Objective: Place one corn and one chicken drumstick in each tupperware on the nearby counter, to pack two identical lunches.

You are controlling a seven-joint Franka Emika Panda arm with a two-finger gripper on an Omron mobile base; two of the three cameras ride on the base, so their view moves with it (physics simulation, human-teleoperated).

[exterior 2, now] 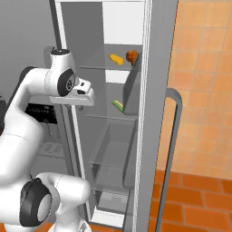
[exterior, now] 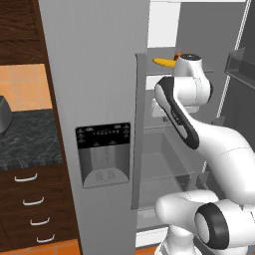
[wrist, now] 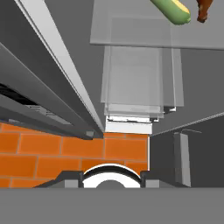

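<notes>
You see the fridge open: a yellow cob and drumstick share the upper shelf, drumstick at 3 o'clock. A husked cob lies below, possibly on the next shelf. End effector state: open and empty.

We see a kitchen: an open grey refrigerator with glass shelves, a speckled stone bench over dark wooden drawers, and orange floor tiles.

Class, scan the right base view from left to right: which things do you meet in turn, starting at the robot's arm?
Robot arm → yellow-orange corn → chicken drumstick → open fridge door's edge → curved door handle → orange tiled wall.
</notes>
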